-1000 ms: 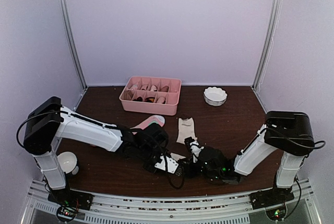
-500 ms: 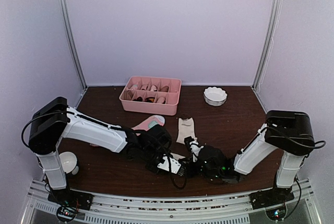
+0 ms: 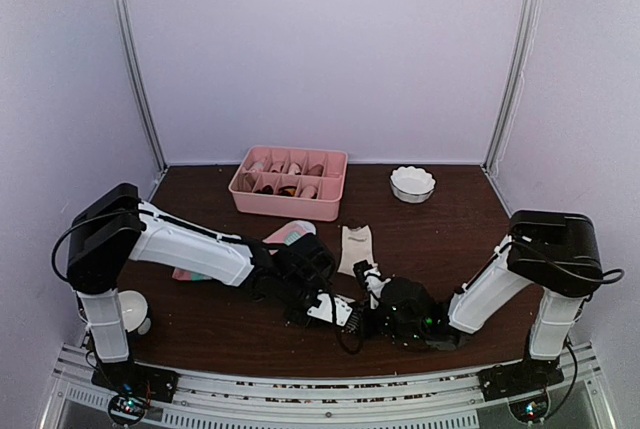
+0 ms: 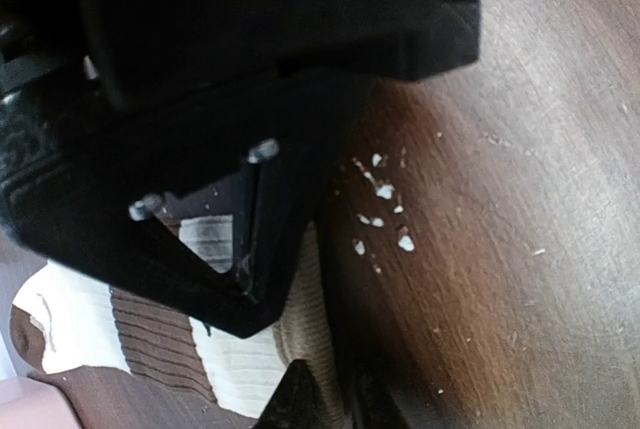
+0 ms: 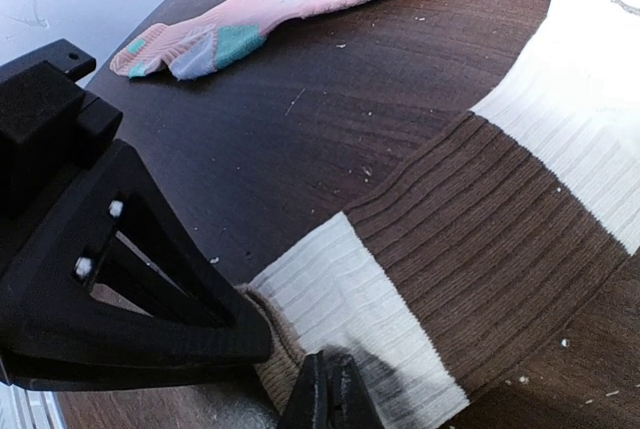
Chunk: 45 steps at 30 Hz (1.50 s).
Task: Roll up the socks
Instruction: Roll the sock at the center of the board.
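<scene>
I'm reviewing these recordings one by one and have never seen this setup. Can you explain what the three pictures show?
These are two robot arms bolted at a table's near edge. The wide picture looks down from above and behind them: left arm, right arm. The other two come from cameras on each wrist. On the dark table lie a pink sock, a cream sock with brown stripes, a pink divided tray and a white bowl. The right end effector is pinched shut on the cream sock's near edge. The left end effector sits at that same edge; whether it grips is unclear.
</scene>
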### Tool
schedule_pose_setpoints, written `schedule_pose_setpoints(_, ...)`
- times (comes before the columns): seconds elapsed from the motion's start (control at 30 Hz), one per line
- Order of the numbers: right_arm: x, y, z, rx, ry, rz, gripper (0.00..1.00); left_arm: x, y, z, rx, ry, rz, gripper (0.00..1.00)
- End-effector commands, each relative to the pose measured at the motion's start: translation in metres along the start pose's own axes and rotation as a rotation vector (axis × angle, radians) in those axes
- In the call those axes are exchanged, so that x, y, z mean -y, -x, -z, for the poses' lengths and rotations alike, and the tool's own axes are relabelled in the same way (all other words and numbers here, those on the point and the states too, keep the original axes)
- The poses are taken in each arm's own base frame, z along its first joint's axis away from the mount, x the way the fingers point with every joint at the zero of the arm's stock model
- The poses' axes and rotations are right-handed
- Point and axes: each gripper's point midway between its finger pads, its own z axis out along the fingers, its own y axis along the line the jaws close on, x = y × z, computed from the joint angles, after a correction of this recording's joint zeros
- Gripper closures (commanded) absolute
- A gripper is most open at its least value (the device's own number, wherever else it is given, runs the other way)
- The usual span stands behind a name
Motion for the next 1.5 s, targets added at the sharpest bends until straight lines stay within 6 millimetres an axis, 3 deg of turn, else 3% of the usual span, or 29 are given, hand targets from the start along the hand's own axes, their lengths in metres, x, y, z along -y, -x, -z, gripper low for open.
schedule_pose_setpoints(0.0,0.01,-0.016,0.003,-0.069,-0.034,0.011,1.0,0.022,-0.026,-0.011,-0.085,-0.088,0.038,0.86)
schedule_pose_setpoints(0.27,0.01,-0.008,0.008,-0.036,-0.033,-0.008,1.0,0.026,-0.034,-0.015,-0.117,-0.104,0.056,0.97)
schedule_pose_setpoints(0.37,0.011,0.012,0.023,0.071,-0.02,-0.036,0.87,0.025,-0.032,-0.013,-0.093,-0.158,0.135,0.99)
schedule_pose_setpoints(0.47,0.021,0.033,0.057,0.231,-0.022,-0.037,0.65,0.029,-0.027,-0.007,-0.051,-0.259,0.248,1.0)
schedule_pose_setpoints(0.53,0.022,0.049,0.076,0.323,-0.015,-0.017,0.56,0.033,-0.02,-0.001,-0.016,-0.336,0.317,1.0)
schedule_pose_setpoints(0.63,0.016,0.063,0.085,0.348,-0.025,0.079,0.52,0.036,-0.01,0.007,0.033,-0.441,0.406,1.0)
schedule_pose_setpoints(0.73,0.019,0.064,0.084,0.29,-0.093,0.186,0.49,0.04,-0.004,0.011,0.058,-0.515,0.451,1.0)
schedule_pose_setpoints(0.9,0.04,0.086,0.112,0.384,-0.218,0.185,0.36,0.047,-0.001,0.013,0.055,-0.588,0.457,1.0)
schedule_pose_setpoints(0.97,0.051,0.088,0.121,0.413,-0.239,0.129,0.22,0.05,0.0,0.012,0.05,-0.623,0.459,1.0)
schedule_pose_setpoints(1.0,0.059,0.087,0.126,0.428,-0.268,0.112,0.06,0.05,0.001,0.012,0.052,-0.638,0.459,1.0)
schedule_pose_setpoints(1.03,0.061,0.082,0.129,0.424,-0.258,0.106,0.0,0.05,0.002,0.011,0.055,-0.651,0.46,1.0)
schedule_pose_setpoints(1.13,0.049,0.076,0.139,0.459,-0.14,0.123,0.01,0.05,0.002,0.01,0.054,-0.679,0.47,1.0)
schedule_pose_setpoints(1.3,0.035,0.046,0.129,0.317,-0.144,0.319,0.01,0.043,0.004,0.015,0.095,-0.772,0.561,0.99)
schedule_pose_setpoints(1.47,0.006,0.03,0.129,0.281,-0.002,0.434,0.04,0.038,0.003,0.016,0.123,-0.84,0.639,0.99)
